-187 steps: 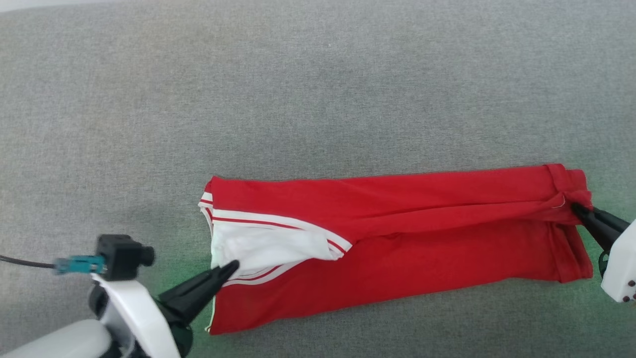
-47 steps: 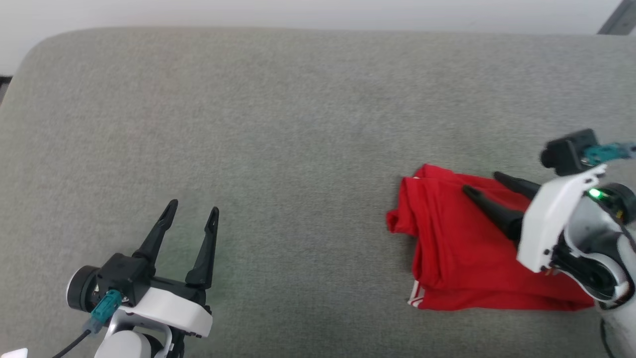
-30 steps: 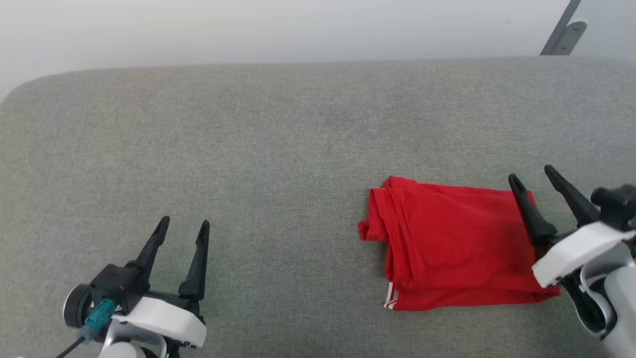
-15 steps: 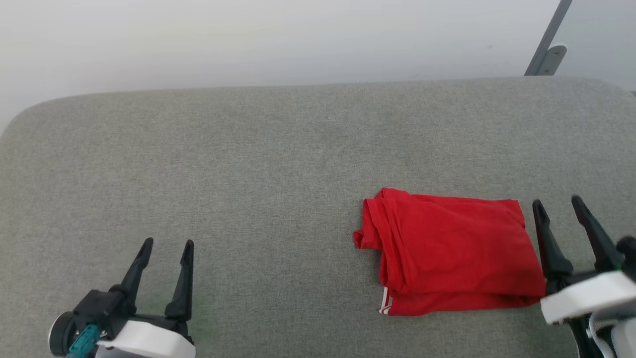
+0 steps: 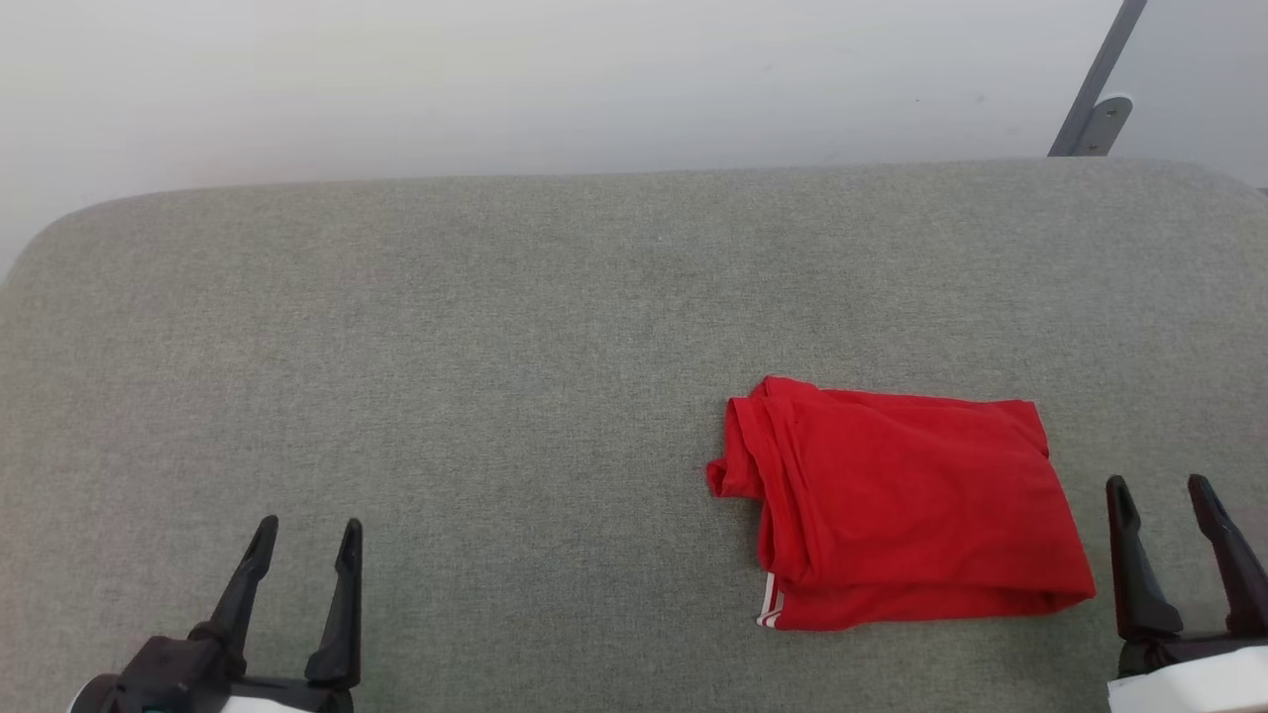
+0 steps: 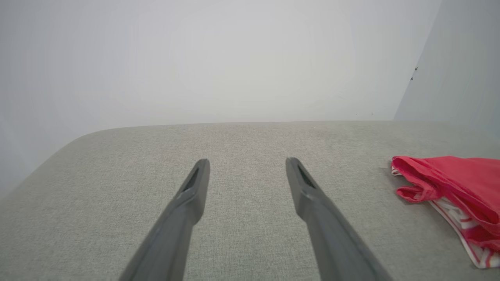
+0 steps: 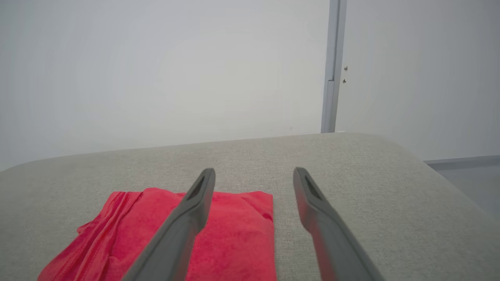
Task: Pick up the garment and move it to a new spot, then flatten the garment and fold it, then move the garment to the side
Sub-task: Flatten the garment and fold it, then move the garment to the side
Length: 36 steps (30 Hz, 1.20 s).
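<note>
Right pincer [image 5: 1158, 485] has drawn back off the garment [image 5: 901, 495] and stands wide and empty. The folded red bundle lies just to its left, untouched, on the grey cushion [image 5: 495, 347]. Left pincer [image 5: 309, 525], wide too, is well apart. Task looks not quite finished.

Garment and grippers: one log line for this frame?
garment: folded, on grey surface | left gripper: open, empty | right gripper: open, empty, beside garment

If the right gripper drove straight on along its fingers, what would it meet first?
Likely nothing soon: the right gripper points just right of the garment, along bare grey cushion toward the wall; height is unclear.
</note>
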{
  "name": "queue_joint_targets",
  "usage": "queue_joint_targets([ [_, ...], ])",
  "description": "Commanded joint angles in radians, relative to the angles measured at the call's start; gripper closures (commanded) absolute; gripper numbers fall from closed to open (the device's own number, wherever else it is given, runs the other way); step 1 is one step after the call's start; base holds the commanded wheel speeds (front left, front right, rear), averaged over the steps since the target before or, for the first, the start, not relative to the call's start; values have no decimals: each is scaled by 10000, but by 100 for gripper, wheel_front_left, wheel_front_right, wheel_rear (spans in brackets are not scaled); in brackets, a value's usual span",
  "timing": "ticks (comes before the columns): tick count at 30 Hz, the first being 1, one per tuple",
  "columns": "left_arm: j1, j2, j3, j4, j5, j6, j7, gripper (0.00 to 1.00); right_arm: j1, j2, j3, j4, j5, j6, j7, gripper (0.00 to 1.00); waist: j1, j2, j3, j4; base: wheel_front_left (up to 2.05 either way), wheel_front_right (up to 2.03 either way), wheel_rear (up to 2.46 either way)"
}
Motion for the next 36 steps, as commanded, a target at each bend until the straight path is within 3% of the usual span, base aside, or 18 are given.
queue_joint_targets([
  [1, 120, -44, 69, -96, 110, 28, -53, 0, 121, 65, -96, -127, -17, -4, -44, 0, 0, -1, 16, -18, 0, 0, 0],
  [14, -197, -146, -12, -169, 111, 28, -53, 0, -352, -147, -92, -196, 25, -4, 688, 0, 0, -1, 224, 9, 0, 0, 0],
  [19, -574, -183, -170, -177, 69, 28, -53, 0, -973, -1042, 256, 302, -57, -4, 2871, 0, 0, -1, 672, 133, 0, 0, 0],
  [28, -1598, -290, -505, -76, -104, 28, -53, 0, -2449, -2997, 1271, 681, 1490, -6, 7416, 0, 0, -1, 1849, 420, 0, 0, 0],
  [33, -1985, -340, -576, -43, -179, 28, -54, 0, -3021, -3316, 1709, 614, 2350, -4, 9176, 0, 0, -1, 2358, 604, 0, 0, 0],
  [36, -2209, -352, -613, -41, -195, 27, -54, 0, -3141, -3180, 2035, 729, 2692, -3, 9886, 0, 0, -1, 2632, 703, 0, 0, 0],
])
